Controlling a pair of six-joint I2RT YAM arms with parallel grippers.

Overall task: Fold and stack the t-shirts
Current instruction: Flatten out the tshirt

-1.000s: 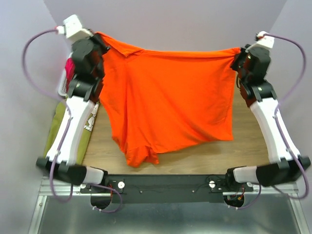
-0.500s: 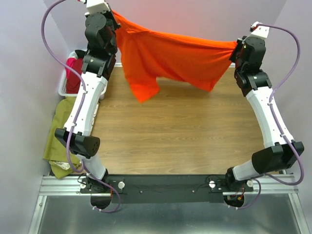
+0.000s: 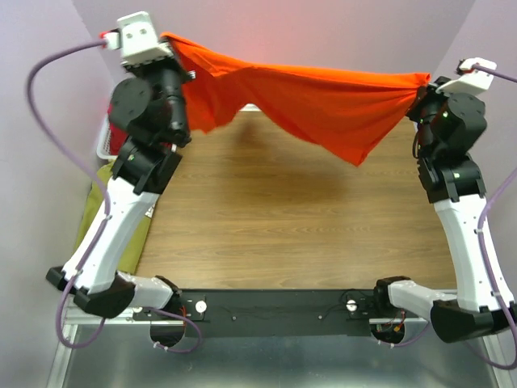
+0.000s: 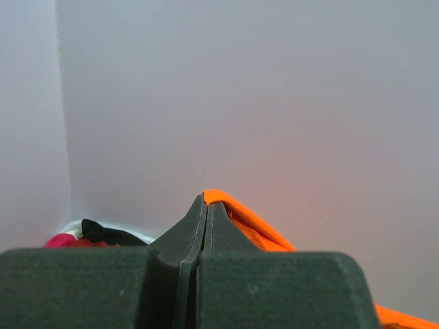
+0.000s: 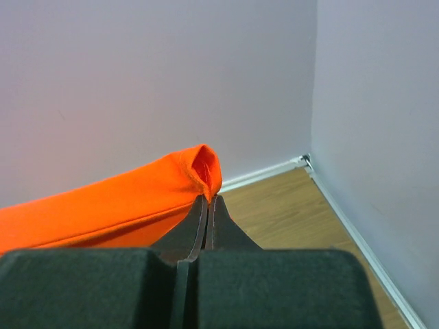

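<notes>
The bright orange t-shirt (image 3: 323,97) hangs in the air, stretched between my two raised grippers over the far part of the wooden table (image 3: 291,218). My left gripper (image 3: 166,38) is shut on its left corner; the cloth shows at the jaw tips in the left wrist view (image 4: 240,216). My right gripper (image 3: 426,79) is shut on its right corner, cloth bunched at the tips in the right wrist view (image 5: 171,185). An olive green shirt (image 3: 141,234) lies at the table's left edge, mostly behind the left arm. A dark red shirt (image 4: 65,240) peeks out at upper left.
A white basket (image 3: 103,141) stands at the far left, mostly hidden by the left arm. Grey walls close in behind and at both sides. The arm bases sit on the black rail (image 3: 275,311) at the near edge.
Both arms have swung the orange shirt up and away from the near side; it was hanging spread over the table, now it is stretched high at the back. The right gripper moved further right.
</notes>
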